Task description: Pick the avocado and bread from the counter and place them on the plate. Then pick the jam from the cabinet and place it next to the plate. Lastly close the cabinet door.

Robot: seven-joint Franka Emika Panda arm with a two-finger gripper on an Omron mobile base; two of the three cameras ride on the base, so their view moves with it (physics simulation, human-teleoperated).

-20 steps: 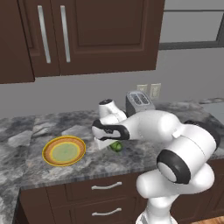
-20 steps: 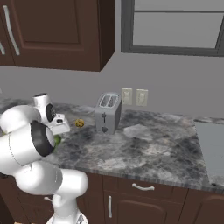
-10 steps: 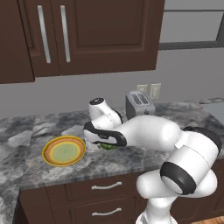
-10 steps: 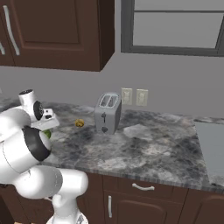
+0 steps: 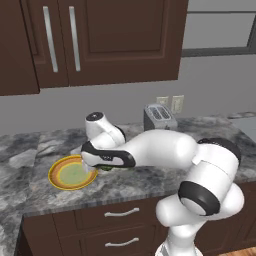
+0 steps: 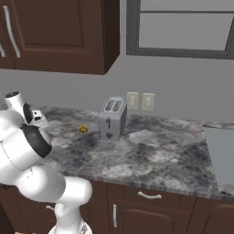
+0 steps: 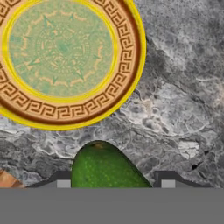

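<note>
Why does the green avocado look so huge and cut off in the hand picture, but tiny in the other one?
In the hand view the camera sits right by the avocado, held in the gripper, so it looms large and the bottom edge crops it; the plate is sharp, without glare. In the left base view the avocado is a sliver under the arm.

Avocado [image 7: 101,166] cut off at bottom of hand view, lower half hidden betw. finger tips; in left base view just a green sliver [image 5: 106,168] under the wrist, right of plate [image 5: 57,177]. Plate cropped at top and left edge in hand view [image 7: 127,65]. Bread [image 6: 83,129] too small for detail. Cabinet [image 5: 120,45] cut by top edge.
</note>
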